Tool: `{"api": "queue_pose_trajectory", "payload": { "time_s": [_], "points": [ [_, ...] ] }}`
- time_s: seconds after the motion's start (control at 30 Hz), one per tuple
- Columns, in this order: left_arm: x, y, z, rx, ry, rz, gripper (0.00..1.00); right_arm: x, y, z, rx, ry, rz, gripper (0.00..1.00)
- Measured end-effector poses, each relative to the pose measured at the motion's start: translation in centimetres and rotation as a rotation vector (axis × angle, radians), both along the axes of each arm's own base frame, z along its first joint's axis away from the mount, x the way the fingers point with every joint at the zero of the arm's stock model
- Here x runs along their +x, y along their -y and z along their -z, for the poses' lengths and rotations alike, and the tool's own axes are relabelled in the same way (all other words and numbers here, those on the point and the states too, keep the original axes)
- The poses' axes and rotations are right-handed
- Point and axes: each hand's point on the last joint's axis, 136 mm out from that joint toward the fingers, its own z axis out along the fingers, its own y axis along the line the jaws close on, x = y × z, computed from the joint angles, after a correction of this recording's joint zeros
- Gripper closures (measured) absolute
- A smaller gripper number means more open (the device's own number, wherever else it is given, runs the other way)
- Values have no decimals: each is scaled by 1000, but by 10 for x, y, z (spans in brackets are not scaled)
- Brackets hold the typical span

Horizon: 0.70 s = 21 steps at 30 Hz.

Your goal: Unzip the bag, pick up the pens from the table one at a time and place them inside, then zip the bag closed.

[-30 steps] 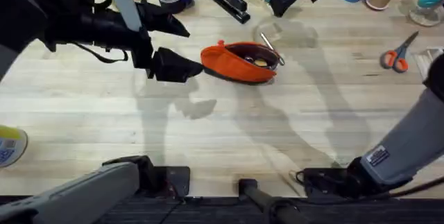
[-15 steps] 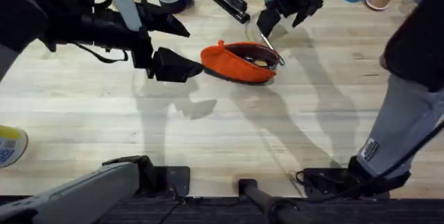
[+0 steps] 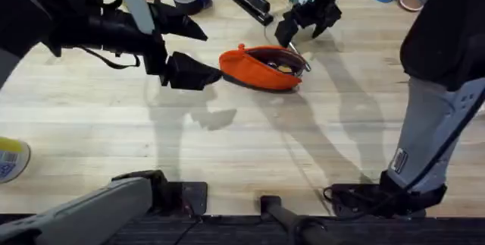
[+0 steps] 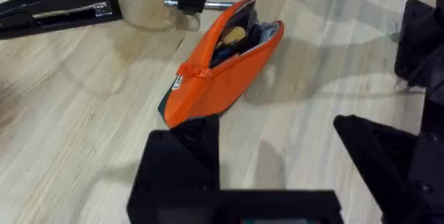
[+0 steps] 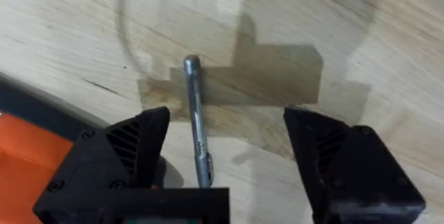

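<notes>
Your right gripper [image 3: 304,25] is hovering with fingers wide over the silvery pen [image 5: 195,125], which is lying on the worktop [image 3: 227,139] at the bag's [image 3: 261,68] one o'clock. Your left gripper [image 4: 277,148], fingers wide, is sitting at the unzipped bag's nine o'clock end.

The bag [image 3: 261,68] lies on the table [image 3: 250,139], near the middle. A pen [image 5: 196,123] lies just behind it. The stapler [image 3: 250,4] sits farther back, to the left.
</notes>
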Motion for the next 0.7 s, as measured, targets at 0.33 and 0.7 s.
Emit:
{"api": "queue_pose_trajectory", "payload": {
  "time_s": [0.33,0.7],
  "points": [
    [0,0,0,0,-2,0,6,-4,-19,10,-21,-12,1,166],
    [0,0,0,0,-1,0,6,-14,-18,10,-22,-55,22,956]
  ]
}}
